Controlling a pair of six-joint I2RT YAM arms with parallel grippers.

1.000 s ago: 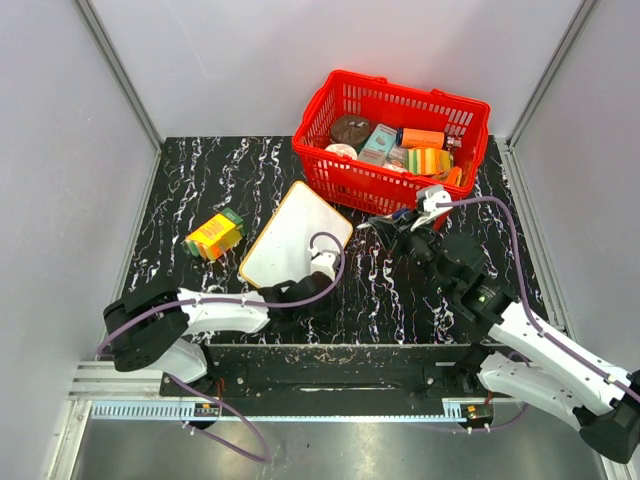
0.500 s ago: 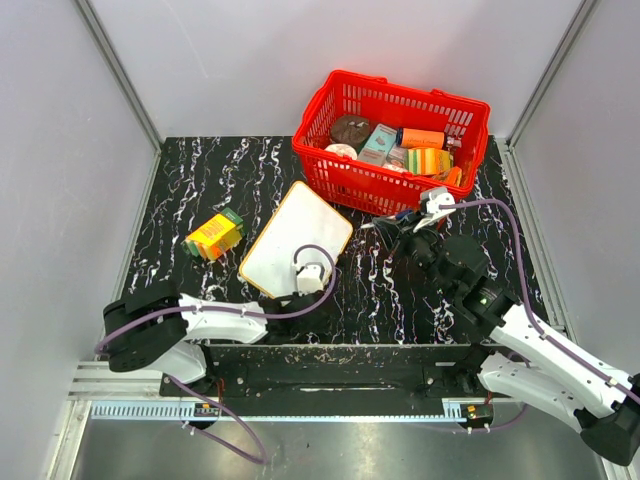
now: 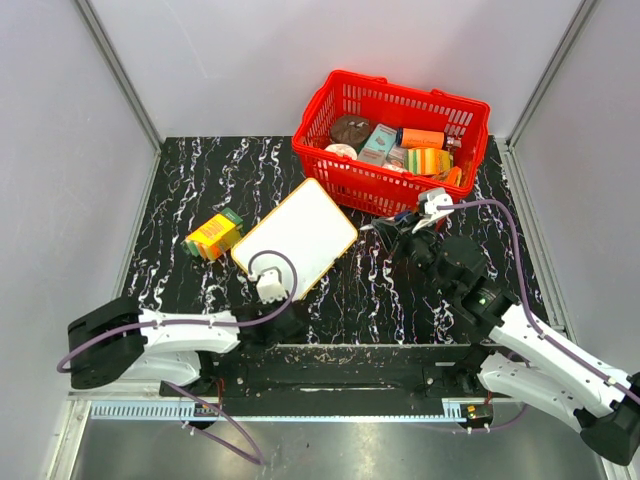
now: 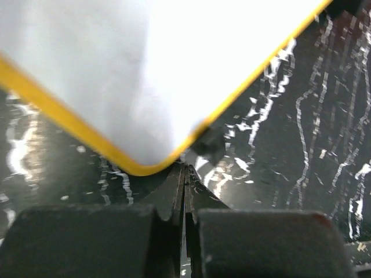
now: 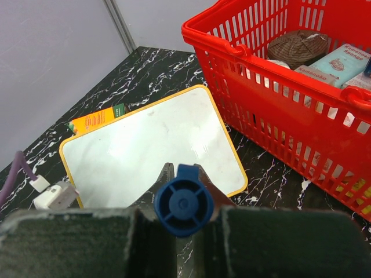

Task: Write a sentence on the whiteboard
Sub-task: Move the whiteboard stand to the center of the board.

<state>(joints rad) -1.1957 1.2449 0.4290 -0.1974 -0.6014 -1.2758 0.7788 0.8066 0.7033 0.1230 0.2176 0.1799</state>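
Note:
The whiteboard (image 3: 300, 235) lies flat and skewed on the black marbled table, left of centre. Its face is blank, and no blue sentence shows on it. It also shows in the right wrist view (image 5: 151, 150) and in the left wrist view (image 4: 145, 69). My left gripper (image 3: 284, 306) is shut and empty, its tips (image 4: 185, 169) just short of the board's rounded near corner. My right gripper (image 3: 395, 228) is shut on a blue marker (image 5: 184, 207). It holds the marker above the table, right of the board and in front of the basket.
A red basket (image 3: 330, 160) with several packages stands at the back right, close to my right gripper; its wall fills the right of the right wrist view (image 5: 278, 116). An orange and green box (image 3: 214, 235) lies just left of the board.
The whiteboard has turned. My left arm has drawn back left and toward the near edge. My right arm has barely moved.

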